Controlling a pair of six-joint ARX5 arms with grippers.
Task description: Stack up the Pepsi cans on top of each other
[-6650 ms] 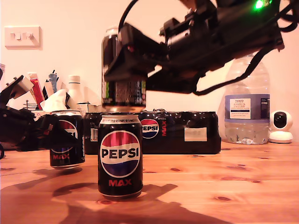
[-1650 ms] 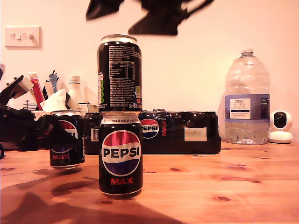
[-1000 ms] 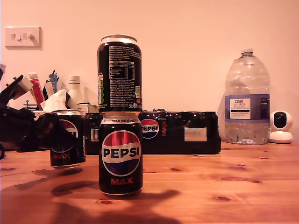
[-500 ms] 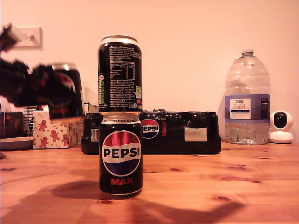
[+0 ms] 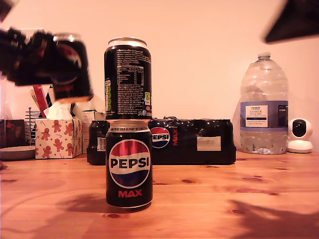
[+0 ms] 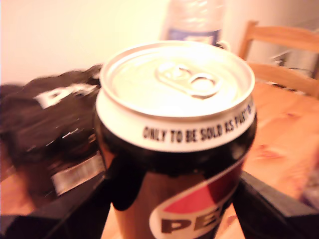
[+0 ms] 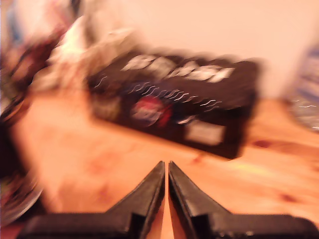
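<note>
While two Pepsi cans stand stacked on the wooden table (image 5: pixel 209 189) in the exterior view, the bottom can (image 5: pixel 128 164) logo-forward and the upper can (image 5: pixel 127 78) print-forward, my first gripper (image 5: pixel 37 62) holds a third can (image 5: pixel 71 67) aloft at that view's left, tilted and blurred. Seen from the first wrist view, the gripper's jaws pinch that can (image 6: pixel 177 144) at both sides. Blurred, the second wrist view shows my second gripper (image 7: pixel 166 181) with its fingertips nearly pressed together, holding nothing, above the table with the multipack (image 7: pixel 184 104) beyond.
</note>
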